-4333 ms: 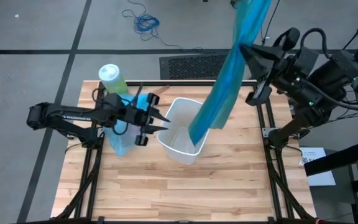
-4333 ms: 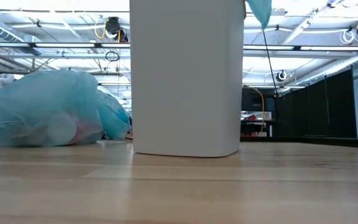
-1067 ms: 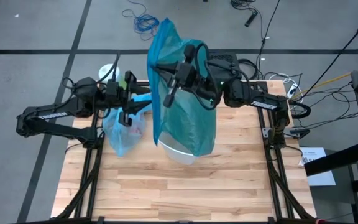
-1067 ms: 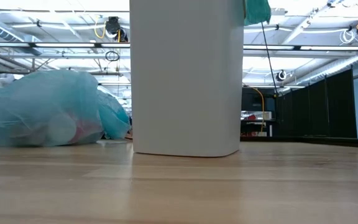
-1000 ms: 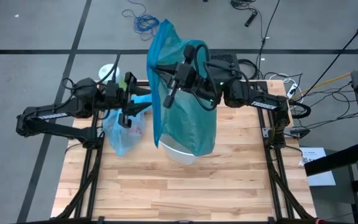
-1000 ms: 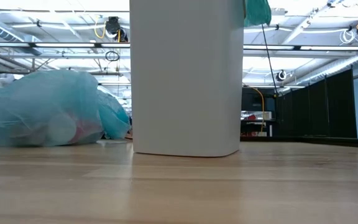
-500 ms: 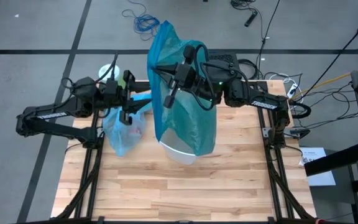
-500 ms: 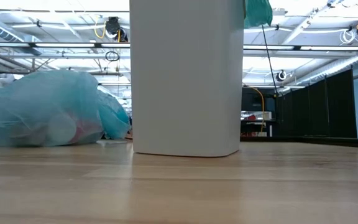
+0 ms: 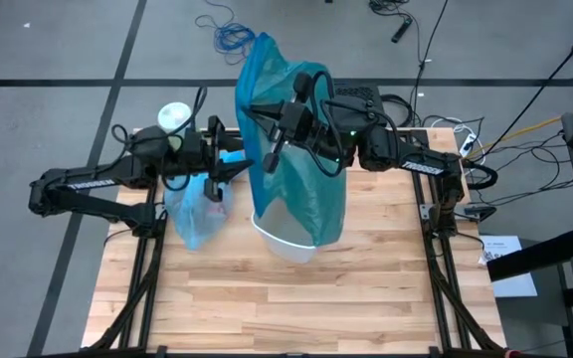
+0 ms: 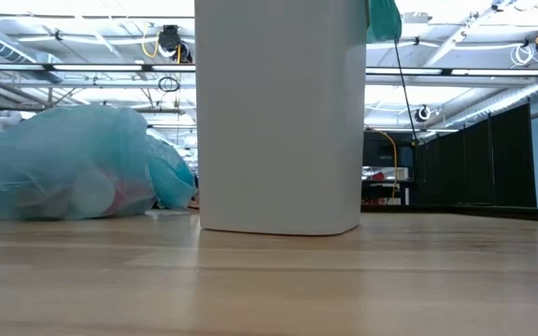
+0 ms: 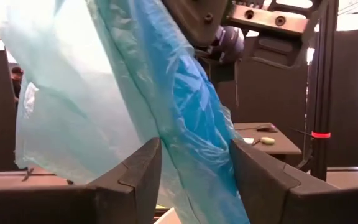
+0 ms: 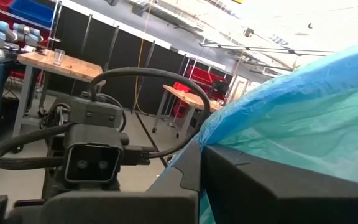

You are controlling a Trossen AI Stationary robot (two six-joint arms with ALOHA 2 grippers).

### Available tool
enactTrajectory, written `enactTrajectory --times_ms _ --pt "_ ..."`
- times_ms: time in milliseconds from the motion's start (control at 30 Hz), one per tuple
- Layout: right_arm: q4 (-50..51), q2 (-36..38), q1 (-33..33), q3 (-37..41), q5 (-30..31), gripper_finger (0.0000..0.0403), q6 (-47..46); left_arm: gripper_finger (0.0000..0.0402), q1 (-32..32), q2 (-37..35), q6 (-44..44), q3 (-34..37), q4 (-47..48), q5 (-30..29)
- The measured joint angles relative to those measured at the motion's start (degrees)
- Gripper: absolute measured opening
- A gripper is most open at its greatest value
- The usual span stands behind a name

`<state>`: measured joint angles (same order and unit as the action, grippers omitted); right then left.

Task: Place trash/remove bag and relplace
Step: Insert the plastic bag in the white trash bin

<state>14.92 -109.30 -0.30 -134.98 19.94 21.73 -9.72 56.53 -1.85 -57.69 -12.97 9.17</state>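
My right gripper is held high over the white wastebasket and is shut on a darker teal-blue plastic bag. That bag hangs down to the basket's rim. My left gripper comes level from the table's left. Its open fingers stand on either side of a hanging fold of the teal bag. The light sky-blue bag lies on its side on the table left of the basket, with the trash showing faintly through it. My right gripper holds the teal bag by its upper part; the bag itself hides the place of contact. The fingers come roughly level from the table's right. The bag hangs slack below them, its lower end at the wastebasket's mouth. My left gripper has the fold between its open fingers; I cannot tell whether they touch it.
A large green bottle with a white cap stands at the table's far left corner, behind my left arm. The near half of the wooden table shows bare boards. In the low view the wastebasket fills the middle.
My left gripper has edged toward the table's far side, up to the hanging teal bag, and its fingers now point at the bag. My right gripper and the teal bag have moved lower and toward the table's left.
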Motion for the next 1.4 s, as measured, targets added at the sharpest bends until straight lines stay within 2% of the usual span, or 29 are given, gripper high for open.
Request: enactTrajectory --times_ms 100,267,333,567,767,867,1000,1233,1400 --pt "0.02 0.00 0.31 0.00 -0.04 0.0000 -0.01 0.0148 0.00 -0.13 -0.03 0.00 0.06 -0.03" --pt "0.02 0.00 1.09 0.00 -0.36 0.0000 0.01 0.0038 0.00 -0.20 -3.34 0.00 0.02 1.28" --pt "0.02 0.00 1.55 0.00 -0.37 0.0000 0.07 0.0011 0.00 -0.20 -4.40 -0.18 0.18 3.20" --pt "1.02 0.75 4.96 -0.02 -0.07 0.0000 3.10 0.0002 1.65 -1.96 -4.59 -4.53 2.35 7.15" --pt "-0.04 2.12 8.65 -0.07 8.71 0.0006 7.85 0.0001 3.92 -2.84 -4.59 -8.61 6.37 8.50" --pt "-0.17 3.12 9.37 -0.07 12.69 0.0030 9.67 0.0001 4.67 -2.82 -4.60 -9.85 7.91 8.54" --pt "1.19 4.67 9.57 -0.07 16.23 0.0083 10.51 0.0001 4.87 -2.84 -4.96 -10.34 7.86 8.42" --pt "8.91 8.06 11.00 -0.07 16.52 0.0176 7.45 0.0000 4.87 -2.82 -6.77 -10.34 8.81 4.05" --pt "10.65 9.68 14.60 -0.07 19.93 0.0197 10.53 0.0000 4.87 -2.80 -7.84 -10.34 9.42 2.36"
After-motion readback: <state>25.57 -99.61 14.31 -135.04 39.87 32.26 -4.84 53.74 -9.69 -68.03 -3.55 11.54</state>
